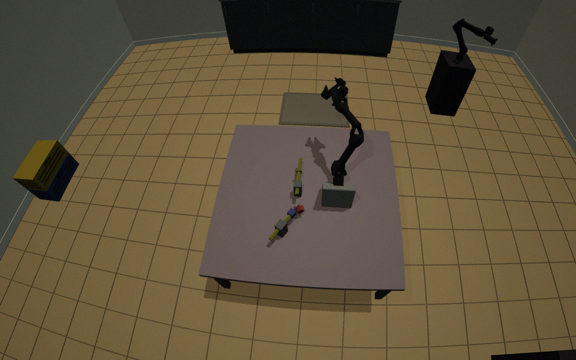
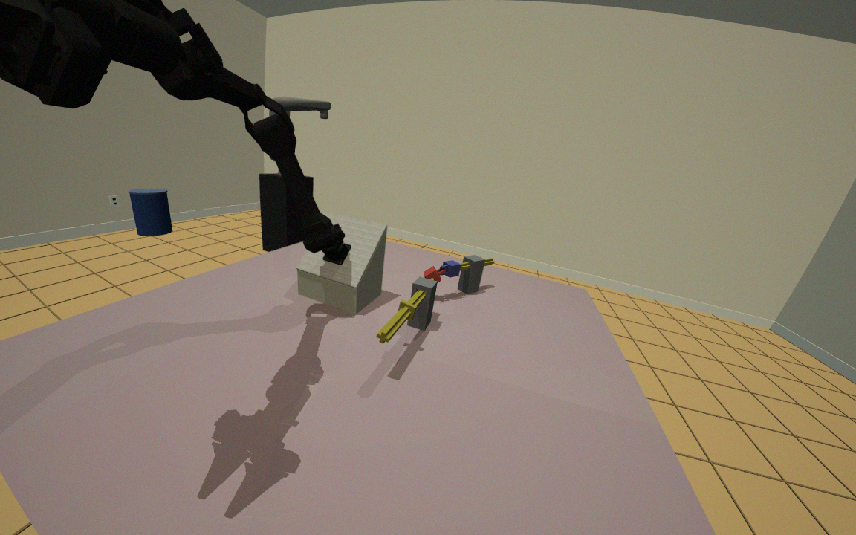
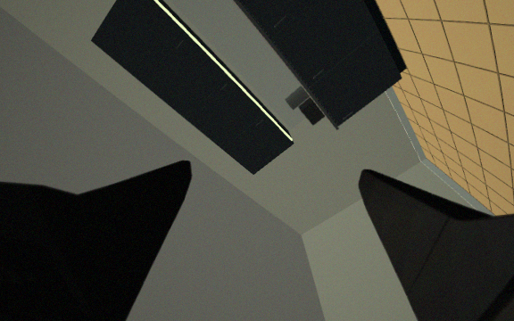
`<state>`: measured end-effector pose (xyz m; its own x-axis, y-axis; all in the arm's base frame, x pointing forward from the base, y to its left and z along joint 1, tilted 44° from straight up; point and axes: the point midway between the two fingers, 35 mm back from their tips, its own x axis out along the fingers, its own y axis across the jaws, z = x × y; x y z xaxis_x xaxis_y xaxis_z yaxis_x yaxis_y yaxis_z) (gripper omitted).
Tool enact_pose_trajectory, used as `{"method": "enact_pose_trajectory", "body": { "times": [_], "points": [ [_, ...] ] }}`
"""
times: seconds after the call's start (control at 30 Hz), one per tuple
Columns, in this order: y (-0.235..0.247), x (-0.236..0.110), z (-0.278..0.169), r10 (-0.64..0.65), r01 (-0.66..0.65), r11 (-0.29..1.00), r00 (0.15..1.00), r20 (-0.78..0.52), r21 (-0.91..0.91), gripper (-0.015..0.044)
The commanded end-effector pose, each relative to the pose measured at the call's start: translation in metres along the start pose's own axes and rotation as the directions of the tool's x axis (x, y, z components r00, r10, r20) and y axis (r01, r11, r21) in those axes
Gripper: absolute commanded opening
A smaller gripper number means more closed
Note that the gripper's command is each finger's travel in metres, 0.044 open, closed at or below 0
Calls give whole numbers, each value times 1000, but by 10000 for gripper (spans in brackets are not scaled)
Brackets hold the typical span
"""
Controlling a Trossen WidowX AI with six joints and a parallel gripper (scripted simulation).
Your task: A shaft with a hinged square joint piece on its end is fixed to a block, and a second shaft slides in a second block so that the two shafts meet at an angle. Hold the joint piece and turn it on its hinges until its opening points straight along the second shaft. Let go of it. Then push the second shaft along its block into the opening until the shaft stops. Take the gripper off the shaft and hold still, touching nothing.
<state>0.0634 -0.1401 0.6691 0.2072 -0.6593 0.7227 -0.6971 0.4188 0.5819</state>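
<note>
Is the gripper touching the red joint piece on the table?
No: in the top view the open gripper is raised beyond the table's far edge, well away from the red joint piece.

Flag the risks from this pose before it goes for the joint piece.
1. The gripper is open and empty, high beyond the table's far edge, facing the wall; the wrist view shows no workpiece, so the approach starts blind.
2. The red joint piece is small, with the blue piece right beside it; wide fingers may catch both.
3. The sliding shaft lies between arm and joint; a low sweep could knock it.
</note>
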Motion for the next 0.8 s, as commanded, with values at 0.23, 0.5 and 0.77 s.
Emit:
{"method": "enact_pose_trajectory", "body": {
  "times": [0.23,0.5,0.77],
  "points": [
    [-69,11,-18,-168,171,985,981,-97,24,440],
    [-138,8,-32,-350,352,936,928,-124,-7,440],
    [-218,-10,-53,-546,538,838,823,-155,-93,440]
  ]
}}
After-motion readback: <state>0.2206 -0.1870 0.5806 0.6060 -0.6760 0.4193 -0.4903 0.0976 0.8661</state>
